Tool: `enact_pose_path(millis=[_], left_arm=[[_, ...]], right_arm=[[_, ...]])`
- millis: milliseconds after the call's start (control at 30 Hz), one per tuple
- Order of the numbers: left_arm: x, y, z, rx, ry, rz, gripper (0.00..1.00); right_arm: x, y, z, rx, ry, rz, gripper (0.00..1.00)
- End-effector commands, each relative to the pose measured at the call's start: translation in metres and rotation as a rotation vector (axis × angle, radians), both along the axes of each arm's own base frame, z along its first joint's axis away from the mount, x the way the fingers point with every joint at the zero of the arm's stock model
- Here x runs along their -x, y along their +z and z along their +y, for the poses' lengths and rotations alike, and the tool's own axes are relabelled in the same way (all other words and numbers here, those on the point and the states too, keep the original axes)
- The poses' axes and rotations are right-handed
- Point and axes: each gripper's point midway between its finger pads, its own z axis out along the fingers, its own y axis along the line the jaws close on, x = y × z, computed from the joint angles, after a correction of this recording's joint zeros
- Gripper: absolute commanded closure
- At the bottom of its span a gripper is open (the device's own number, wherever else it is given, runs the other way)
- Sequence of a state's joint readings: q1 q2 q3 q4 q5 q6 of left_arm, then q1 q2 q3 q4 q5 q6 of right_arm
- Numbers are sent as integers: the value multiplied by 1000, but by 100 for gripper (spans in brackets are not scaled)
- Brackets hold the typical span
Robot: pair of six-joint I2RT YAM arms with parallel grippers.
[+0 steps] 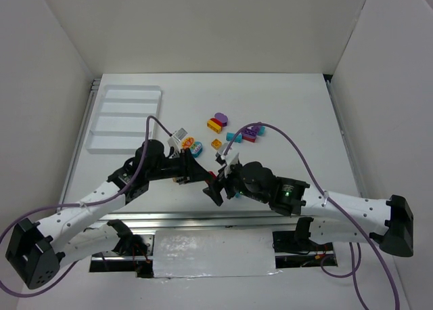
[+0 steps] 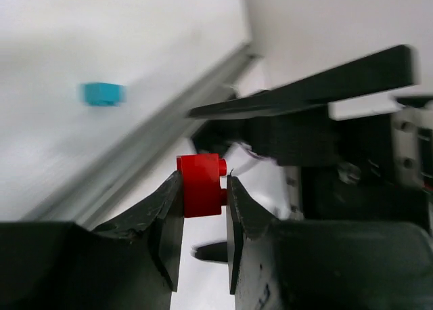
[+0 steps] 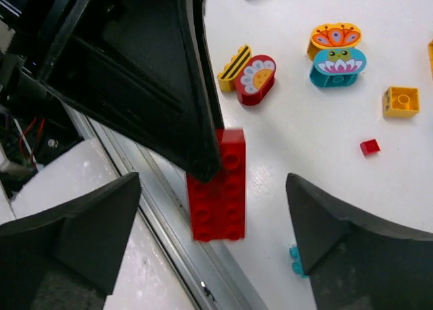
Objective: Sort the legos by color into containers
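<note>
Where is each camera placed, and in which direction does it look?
Top external: above and behind the robot, facing down on the table; shows the left arm, right arm and tray.
Left wrist: on the left arm, facing forward; the left gripper is shut on a red brick.
Right wrist: on the right arm, facing down at the table edge; the right gripper is open.
Shared: both wrist views show the red brick.

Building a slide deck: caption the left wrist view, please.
Left pincer shut on a red brick, with a blurred teal brick on the table beyond.
</note>
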State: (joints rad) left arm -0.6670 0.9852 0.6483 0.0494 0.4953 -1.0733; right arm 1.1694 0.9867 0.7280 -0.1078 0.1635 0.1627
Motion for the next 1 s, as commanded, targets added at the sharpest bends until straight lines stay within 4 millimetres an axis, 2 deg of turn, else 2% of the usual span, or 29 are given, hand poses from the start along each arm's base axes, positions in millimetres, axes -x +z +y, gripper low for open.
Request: enact_pose_path(millis=[0,100,167,200,233,267,300,367,400,433,500,533,567,600,633,667,700,733,767,800,833,867,900,933,967], left_arm=[[-31,9,21,-152,178,-117,100],[-60,-2,68,-358,422,-94,100],[-93,-6,116,-488,689,-74,100],[-103,5,130,-501,767,-79,100],[-116,6,156,-547,888,-74,100],[-125,3,164,-564,939,-52,100],[-142,15,181,-548,1028,-66,100],[-164,10,196,-571,1098,-40,100],[-176,19,203,-553,1128,-44,100],[-196,26,220,-528,1185,-59,100],[-227,25,233,-520,1224,-57,100],[-247,9,250,-556,1253,-36,100],[-271,29,248,-495,1249,-90,100],[-287,31,254,-486,1249,-108,100],[-310,8,266,-530,1243,-89,100],[-337,33,262,-460,1222,-158,100],[-354,34,272,-454,1229,-172,100],[-375,1,277,-495,1211,-125,100],[-395,19,278,-471,1209,-149,100],[-408,17,285,-469,1213,-152,100],[-423,-14,286,-504,1194,-117,100],[-436,-4,286,-487,1201,-142,100],[-444,-8,284,-484,1188,-147,100],[-453,-30,283,-511,1166,-130,100],[-464,-18,298,-504,1190,-161,100]], right_arm=[[-17,20,0,-95,-109,-42,0],[-25,9,-16,-98,-207,-25,0],[-31,0,-32,-96,-298,-2,0],[-32,5,-40,-124,-330,-2,0],[-34,4,-50,-125,-377,-4,0],[-34,-1,-56,-138,-402,12,0],[-34,7,-63,-178,-419,6,0],[-29,2,-68,-195,-412,20,0],[-24,6,-71,-214,-399,26,0],[-22,4,-72,-216,-388,36,0],[-14,1,-75,-217,-369,73,0],[-11,0,-76,-218,-364,86,0],[-8,0,-78,-232,-361,103,0],[-6,-3,-80,-227,-361,114,0],[-4,-8,-81,-224,-356,122,1],[-1,-5,-83,-243,-343,124,0],[1,-4,-82,-255,-332,125,0],[2,-7,-83,-254,-323,124,0],[3,-5,-83,-266,-319,126,0],[4,-4,-83,-267,-313,129,0],[4,-4,-83,-268,-313,128,0],[5,-3,-83,-267,-309,128,0],[5,-3,-81,-268,-305,126,0],[3,-3,-81,-257,-303,116,0],[3,-2,-80,-255,-301,110,0]])
